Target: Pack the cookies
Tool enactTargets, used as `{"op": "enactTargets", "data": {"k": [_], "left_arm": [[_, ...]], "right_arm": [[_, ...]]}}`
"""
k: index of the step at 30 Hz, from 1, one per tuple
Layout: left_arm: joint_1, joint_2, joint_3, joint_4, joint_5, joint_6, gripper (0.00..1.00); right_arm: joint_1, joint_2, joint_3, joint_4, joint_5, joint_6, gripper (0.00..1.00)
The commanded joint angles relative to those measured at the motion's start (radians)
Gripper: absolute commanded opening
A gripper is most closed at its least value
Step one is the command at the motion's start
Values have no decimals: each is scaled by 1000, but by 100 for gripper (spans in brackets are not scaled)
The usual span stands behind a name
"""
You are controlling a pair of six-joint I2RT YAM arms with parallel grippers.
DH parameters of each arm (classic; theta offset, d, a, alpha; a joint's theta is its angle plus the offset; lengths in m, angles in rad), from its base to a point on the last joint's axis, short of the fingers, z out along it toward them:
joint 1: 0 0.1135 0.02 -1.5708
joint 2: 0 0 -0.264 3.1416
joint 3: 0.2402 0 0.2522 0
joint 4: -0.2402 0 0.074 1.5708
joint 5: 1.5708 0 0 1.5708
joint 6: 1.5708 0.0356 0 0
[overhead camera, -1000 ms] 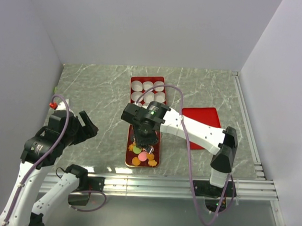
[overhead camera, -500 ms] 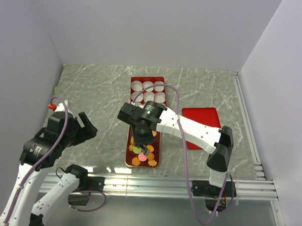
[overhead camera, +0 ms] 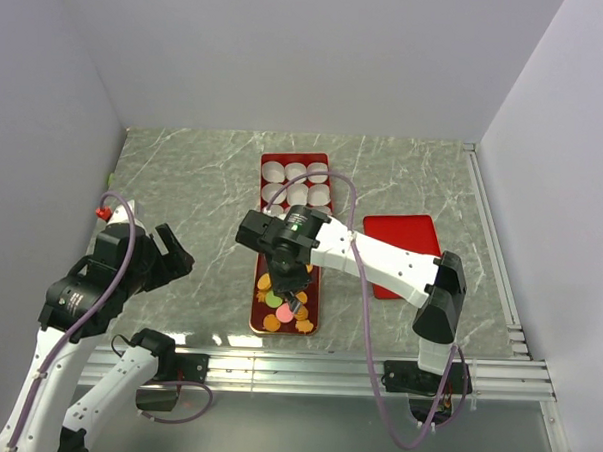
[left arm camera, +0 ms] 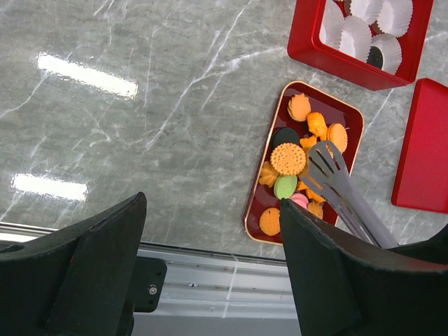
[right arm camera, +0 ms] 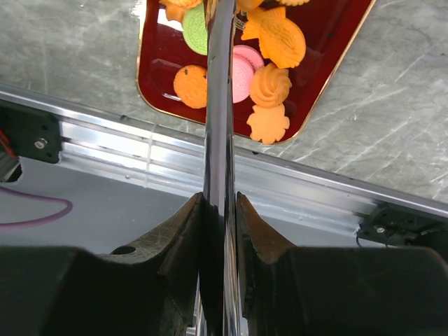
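1. Right gripper [right arm camera: 219, 210] is clamping the handle of the metal tongs [right arm camera: 220, 105] tightly between both fingers; the wrist view is showing the tongs edge-on.
2. The tongs' slotted head is lying over the cookies [left arm camera: 288, 159] at the middle of the heap. Whether it is pinching one cannot be told.
3. The cookies, mostly orange with one green, one pink and one dark, are lying piled in the dark red tray [left arm camera: 346, 113].
4. Left gripper [left arm camera: 213, 210] is hanging with its jaws wide and holding nothing. In the top view it is standing at about 9 o'clock from the tray, well apart, above the marble table [overhead camera: 183, 181].
5. The red box [left arm camera: 350, 66] of white paper cups [left arm camera: 360, 35] is sitting at 12 o'clock from the tray. The red lid [overhead camera: 401, 235] is lying between 2 and 3 o'clock.
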Motion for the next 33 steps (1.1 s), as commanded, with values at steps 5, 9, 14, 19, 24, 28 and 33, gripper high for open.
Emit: {"op": "enactTargets", "data": {"k": [5, 9, 14, 19, 24, 28, 33], "left_arm": [[-3, 28, 19, 22, -9, -1, 82], [-3, 35, 18, 31, -8, -6, 82], [-3, 48, 22, 34, -5, -10, 82], [-3, 45, 21, 31, -8, -15, 82], [-3, 47, 22, 20, -15, -14, 82], [-3, 50, 24, 19, -18, -14, 82], [-3, 47, 21, 17, -18, -15, 82]], "right_arm": [[-4, -88, 11, -67, 54, -4, 11], [-11, -104, 10, -70, 65, -10, 9], [-32, -111, 11, -69, 72, -23, 8], [-79, -117, 23, -64, 74, -47, 8], [-92, -116, 19, -38, 40, -72, 23], [-73, -102, 6, 13, -1, -69, 37], [-53, -47, 51, 5, 2, -70, 50]]}}
